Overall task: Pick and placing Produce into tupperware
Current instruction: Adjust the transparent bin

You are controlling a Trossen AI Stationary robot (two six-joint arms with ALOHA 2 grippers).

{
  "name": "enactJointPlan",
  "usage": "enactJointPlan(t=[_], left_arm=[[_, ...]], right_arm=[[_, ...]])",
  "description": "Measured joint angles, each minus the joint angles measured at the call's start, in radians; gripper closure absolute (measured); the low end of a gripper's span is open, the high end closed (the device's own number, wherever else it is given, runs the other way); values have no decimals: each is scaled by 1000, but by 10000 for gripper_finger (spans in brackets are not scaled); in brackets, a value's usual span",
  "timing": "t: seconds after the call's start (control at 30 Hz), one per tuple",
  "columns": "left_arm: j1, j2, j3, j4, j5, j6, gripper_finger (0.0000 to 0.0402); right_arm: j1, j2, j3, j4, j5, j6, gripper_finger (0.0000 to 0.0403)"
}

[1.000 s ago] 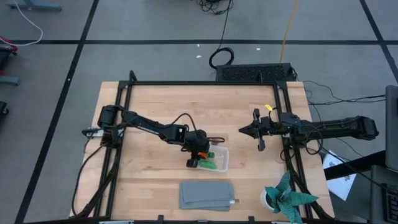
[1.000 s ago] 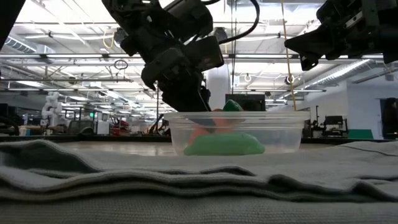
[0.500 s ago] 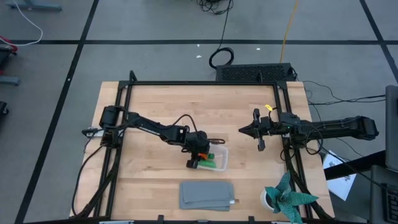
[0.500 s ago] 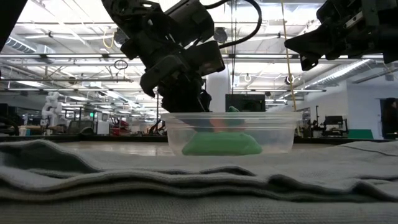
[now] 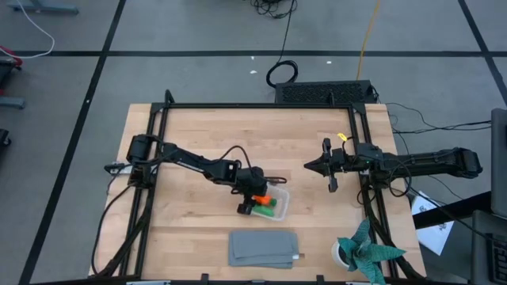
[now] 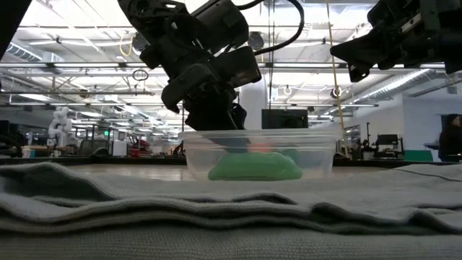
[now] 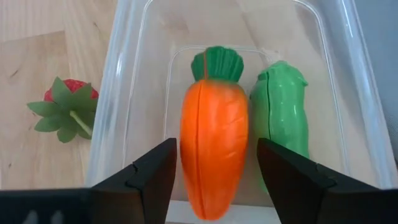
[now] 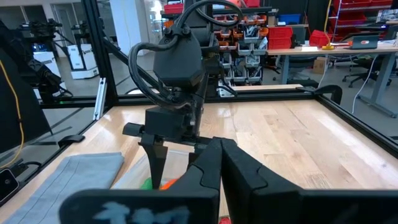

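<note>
The clear tupperware (image 5: pixel 279 207) stands at mid-table, its wall (image 7: pixel 118 93) filling the left wrist view. Inside it lie the orange carrot (image 7: pixel 214 143) with its green top and, beside it, the green pod (image 7: pixel 283 112). My left gripper (image 7: pixel 217 180) slants down into the tupperware and is open, one finger on each side of the carrot's tip end. A red piece with green leaves (image 7: pixel 65 106) rests on the table just outside the tupperware. My right gripper (image 5: pixel 307 166) hangs shut and level above the table's right part, holding nothing.
A folded grey cloth (image 5: pixel 264 248) lies near the front edge, filling the foreground of the low view. A cup with a teal paper plant (image 5: pixel 366 252) stands at the front right corner. Black frame rails (image 5: pixel 158 158) run along the table's sides. Bare wood lies at the far side.
My left gripper has let go of the carrot without moving away. The carrot, which stood tilted with its green top above the rim, now lies flat inside the tupperware beside the pod. The tupperware has slid a little toward the table's left.
</note>
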Motion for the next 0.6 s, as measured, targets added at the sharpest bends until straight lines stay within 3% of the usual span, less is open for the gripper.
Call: enactJointPlan(t=[0.4, 0.5, 0.6], left_arm=[[0, -182, 1, -46, 0, 54, 176], [6, -235, 2, -86, -3, 28, 203], [7, -286, 1, -131, -48, 22, 259]], right_arm=[[0, 0, 0, -2, 0, 0, 403], [0, 0, 0, -2, 0, 0, 403], [1, 0, 0, -1, 0, 0, 403]])
